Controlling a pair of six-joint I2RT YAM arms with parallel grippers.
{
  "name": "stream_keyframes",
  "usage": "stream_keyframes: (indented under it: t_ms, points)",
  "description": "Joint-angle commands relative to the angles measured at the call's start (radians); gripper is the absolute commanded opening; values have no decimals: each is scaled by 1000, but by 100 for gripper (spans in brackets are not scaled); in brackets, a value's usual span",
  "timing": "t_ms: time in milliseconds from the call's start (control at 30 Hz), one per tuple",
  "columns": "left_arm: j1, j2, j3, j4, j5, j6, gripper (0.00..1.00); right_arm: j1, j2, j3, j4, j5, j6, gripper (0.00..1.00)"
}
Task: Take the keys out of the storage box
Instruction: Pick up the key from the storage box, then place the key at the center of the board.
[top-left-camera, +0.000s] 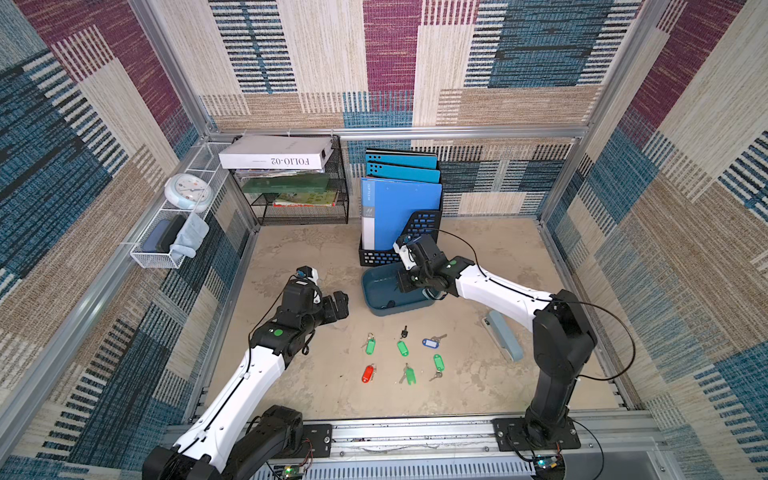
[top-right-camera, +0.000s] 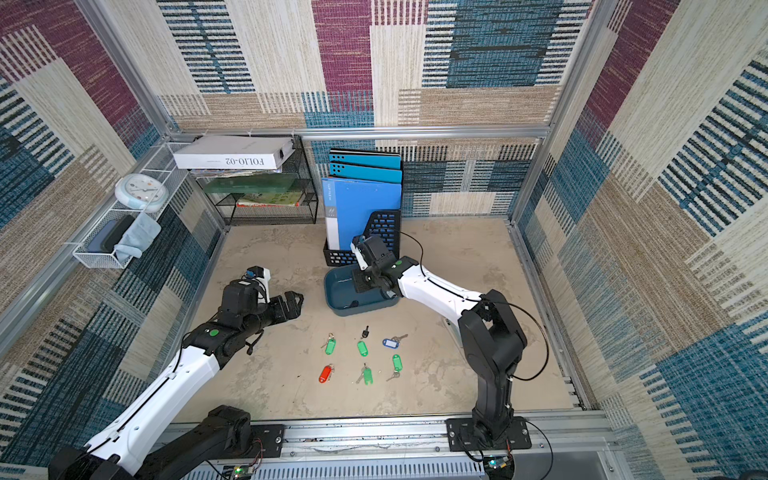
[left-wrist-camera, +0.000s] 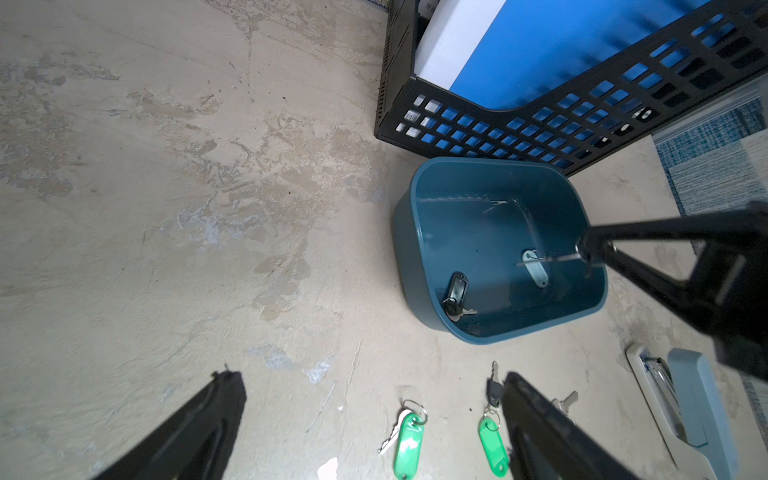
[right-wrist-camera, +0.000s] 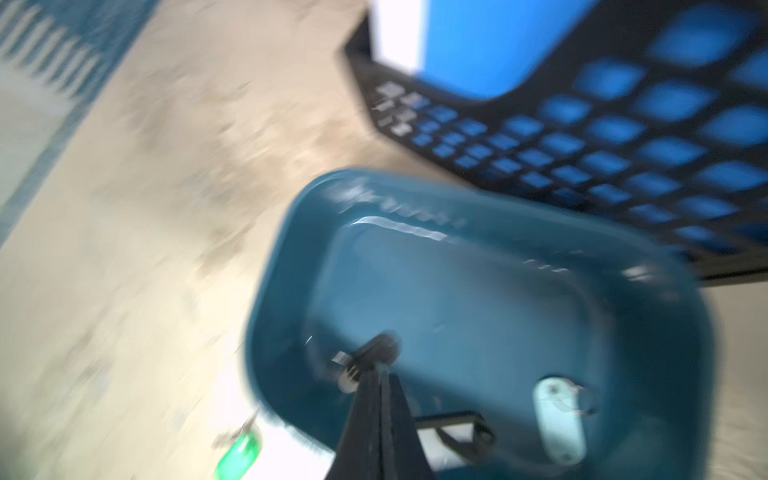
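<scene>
The dark teal storage box (top-left-camera: 371, 300) (top-right-camera: 335, 296) (left-wrist-camera: 419, 249) (right-wrist-camera: 282, 299) sits mid-table in front of the file holder. Inside it lie a black-tagged key (left-wrist-camera: 455, 291) (right-wrist-camera: 453, 432) and a pale blue-tagged key (left-wrist-camera: 535, 269) (right-wrist-camera: 559, 419). My right gripper (top-left-camera: 405, 286) (top-right-camera: 360, 286) (left-wrist-camera: 582, 250) (right-wrist-camera: 379, 368) is above the box. Its jaws are pressed together, pinching a small dark-headed metal key (right-wrist-camera: 374, 353), which is blurred. Several tagged keys, green (top-left-camera: 370, 345) (left-wrist-camera: 409, 442), red (top-left-camera: 367, 373) and blue (top-left-camera: 428, 342), lie on the table in front of the box. My left gripper (top-left-camera: 337, 307) (top-right-camera: 291, 305) (left-wrist-camera: 370, 376) hangs open and empty to the box's left.
A black perforated file holder (top-left-camera: 417, 230) (left-wrist-camera: 478, 124) with blue folders stands right behind the box. A black mesh rack (top-left-camera: 299, 199) is at the back left. A pale blue stapler (top-left-camera: 505, 336) (left-wrist-camera: 685, 407) lies right of the keys, under my right arm.
</scene>
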Motion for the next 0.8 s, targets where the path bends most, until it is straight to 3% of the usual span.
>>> stream_keyframes:
  t_ms: [0, 167, 300, 500, 767]
  points:
    - [2, -6, 1, -2, -7, -1, 99, 54, -93, -111, 129, -213, -81, 0]
    - [2, -10, 4, -12, -8, -14, 99, 196, -198, -259, 218, -350, -144, 0]
    - [2, -17, 2, -19, -11, -23, 99, 296, -199, -335, 259, -433, -150, 0]
    - [2, -37, -10, -23, -23, -26, 99, 404, -110, -371, 288, -453, -137, 0]
    - [2, -48, -21, -28, -26, -27, 99, 463, -14, -385, 333, -433, -109, 0]
